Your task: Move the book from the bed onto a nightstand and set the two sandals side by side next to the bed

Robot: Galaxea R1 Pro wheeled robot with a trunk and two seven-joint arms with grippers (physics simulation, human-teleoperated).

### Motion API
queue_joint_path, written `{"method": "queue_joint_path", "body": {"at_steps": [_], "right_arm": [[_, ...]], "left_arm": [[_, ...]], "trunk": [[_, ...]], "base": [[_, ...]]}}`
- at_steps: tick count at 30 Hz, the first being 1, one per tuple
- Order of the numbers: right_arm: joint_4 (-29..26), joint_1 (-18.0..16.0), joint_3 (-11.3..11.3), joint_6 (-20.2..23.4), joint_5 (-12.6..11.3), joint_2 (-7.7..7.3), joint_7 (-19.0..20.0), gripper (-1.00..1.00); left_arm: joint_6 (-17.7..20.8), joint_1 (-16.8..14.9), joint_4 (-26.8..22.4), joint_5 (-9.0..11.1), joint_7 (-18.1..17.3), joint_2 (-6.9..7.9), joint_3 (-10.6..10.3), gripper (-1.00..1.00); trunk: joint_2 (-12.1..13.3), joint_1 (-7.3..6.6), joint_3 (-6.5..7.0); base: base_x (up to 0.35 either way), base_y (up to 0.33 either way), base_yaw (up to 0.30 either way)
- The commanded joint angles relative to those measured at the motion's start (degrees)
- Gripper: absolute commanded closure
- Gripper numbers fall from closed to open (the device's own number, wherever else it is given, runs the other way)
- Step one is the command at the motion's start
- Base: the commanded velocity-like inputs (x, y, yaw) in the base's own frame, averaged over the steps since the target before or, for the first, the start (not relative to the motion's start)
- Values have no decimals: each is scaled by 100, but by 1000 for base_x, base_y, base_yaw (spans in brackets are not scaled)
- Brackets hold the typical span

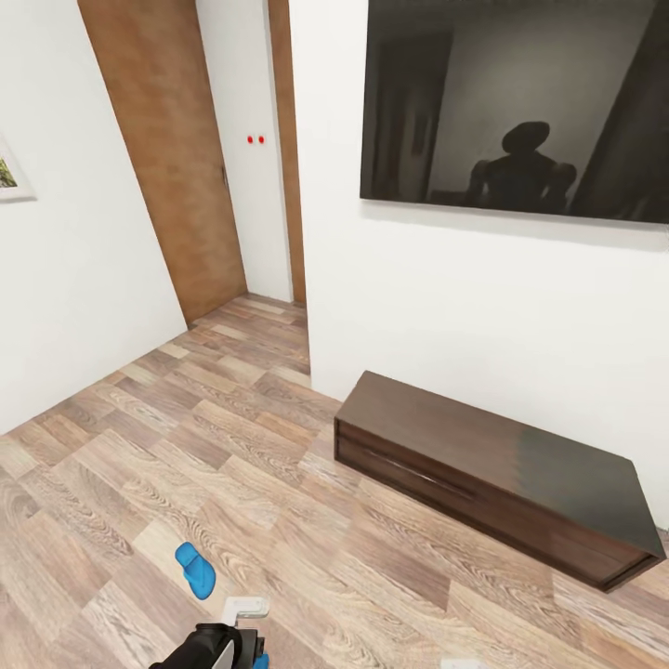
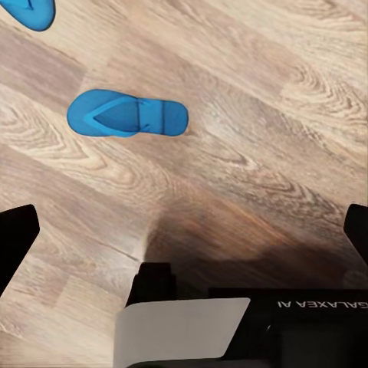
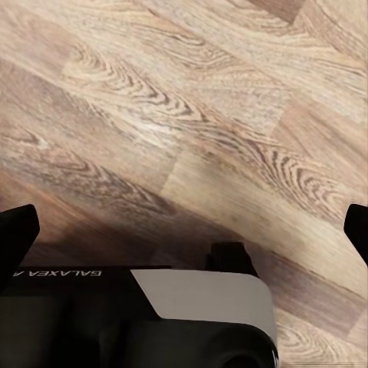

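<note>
One bright blue sandal (image 1: pixel 195 569) lies flat on the wood-plank floor, just ahead of my left arm (image 1: pixel 218 646). The left wrist view has the other sandal (image 2: pixel 126 115) sole-down, and the edge of the first sandal (image 2: pixel 27 11) a little apart from it. My left gripper (image 2: pixel 184 230) hangs open above bare floor, short of the sandals, holding nothing. My right gripper (image 3: pixel 188 226) is open too, over bare planks. The book, the bed and the nightstand are out of view.
A long low dark-brown cabinet (image 1: pixel 492 474) stands against the white wall at the right, under a large dark wall screen (image 1: pixel 516 102). A brown wooden door (image 1: pixel 167 149) stands at the back left. Plank floor (image 1: pixel 186 427) stretches between them.
</note>
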Motion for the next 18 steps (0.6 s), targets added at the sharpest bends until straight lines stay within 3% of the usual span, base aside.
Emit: {"method": "queue_joint_path", "body": {"at_steps": [1,13,18], "right_arm": [[-10,-1,19,35,-3,-2,-33,-100],[-4,-1,29,-111,16,-20,-5,-100],[157,-37,-23,-209,-2,-18,-7,-100]], "left_arm": [[28,0,-12,-11,14,-3,9,-100],[18,0,-12,-11,14,-3,8,-100],[-42,165,151,107,-53,9,-135,-100]], "trunk": [[-3,-2,-5],[-3,-2,-5],[-3,-2,-5]], "base": [[-110,0,0],[-31,0,0],[0,0,0]]}}
